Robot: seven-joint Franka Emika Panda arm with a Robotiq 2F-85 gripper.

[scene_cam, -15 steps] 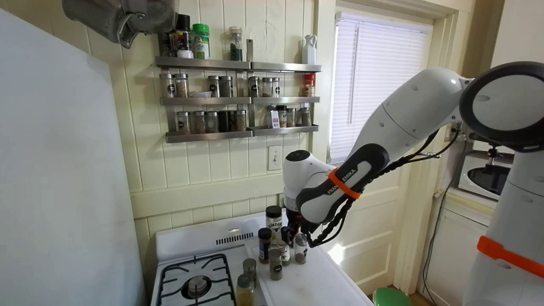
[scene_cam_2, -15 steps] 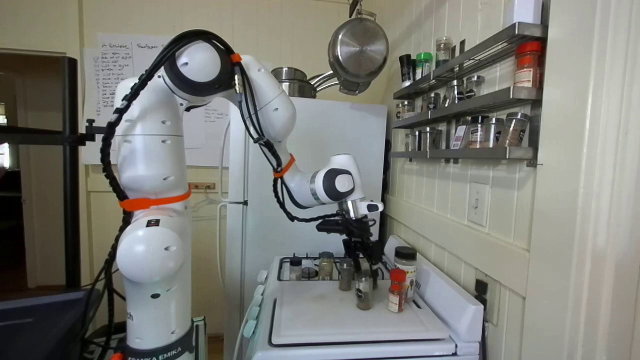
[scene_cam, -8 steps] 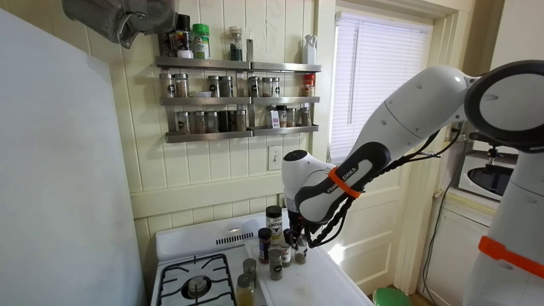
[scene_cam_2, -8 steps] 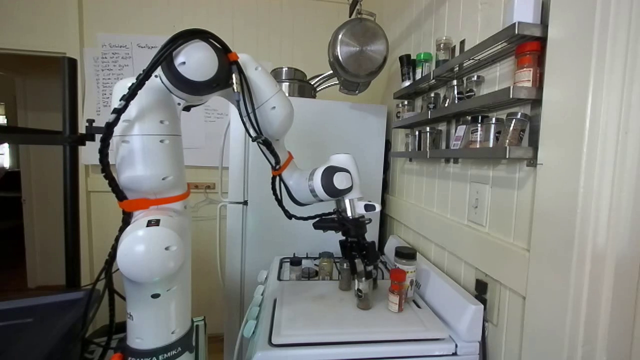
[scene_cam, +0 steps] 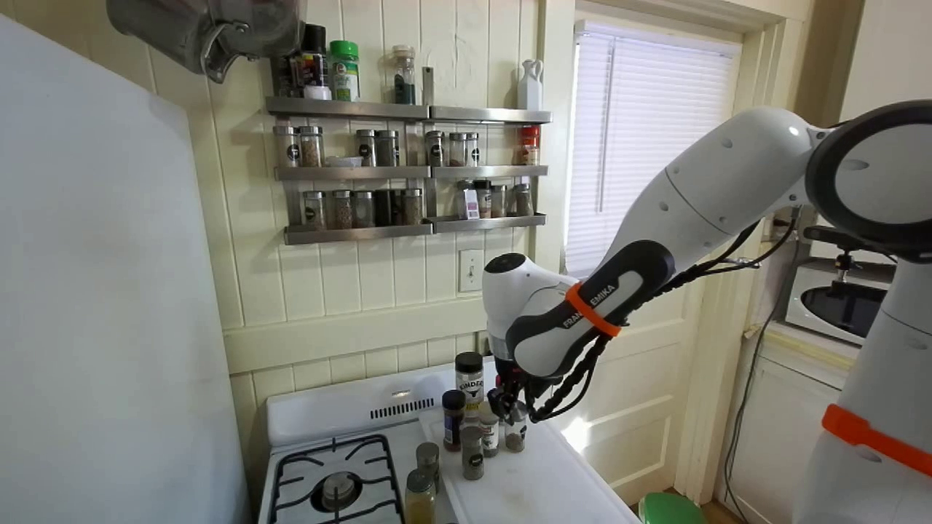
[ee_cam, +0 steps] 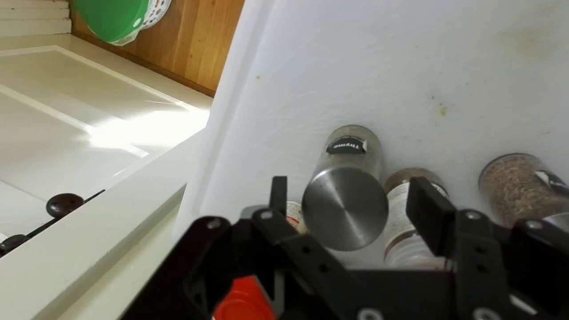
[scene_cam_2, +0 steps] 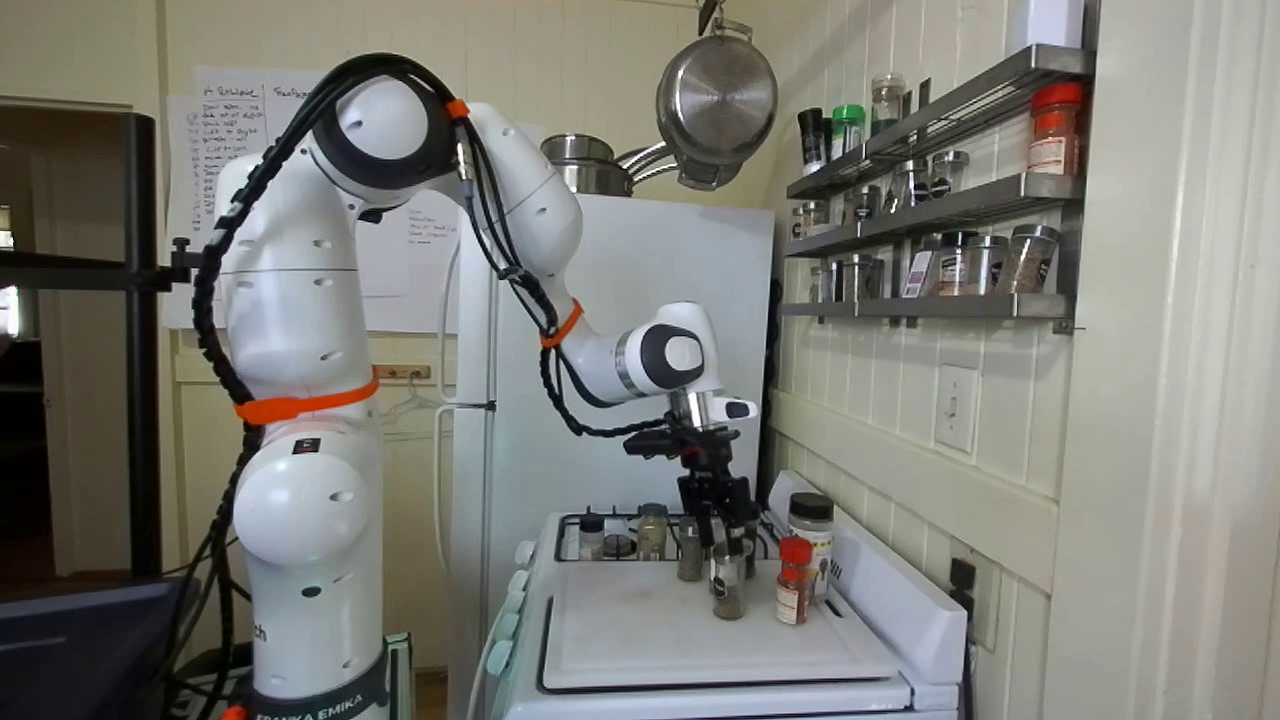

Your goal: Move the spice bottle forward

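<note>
Thyme bottle (scene_cam: 515, 434) is standing on the white stove cover (scene_cam: 539, 486), top kinda blocked by the end effector (ee_cam: 350, 202) in an exterior view, more than a second ago. Jaws are apart, gap either side of it.

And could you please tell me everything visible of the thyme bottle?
The thyme bottle is a clear cylinder with a round, metal-looking lid, a black label reading Thyme, and dull contents low inside. It stands upright on the white stove cover. The open gripper straddles its lid; the wrist view shows gaps either side.
</note>
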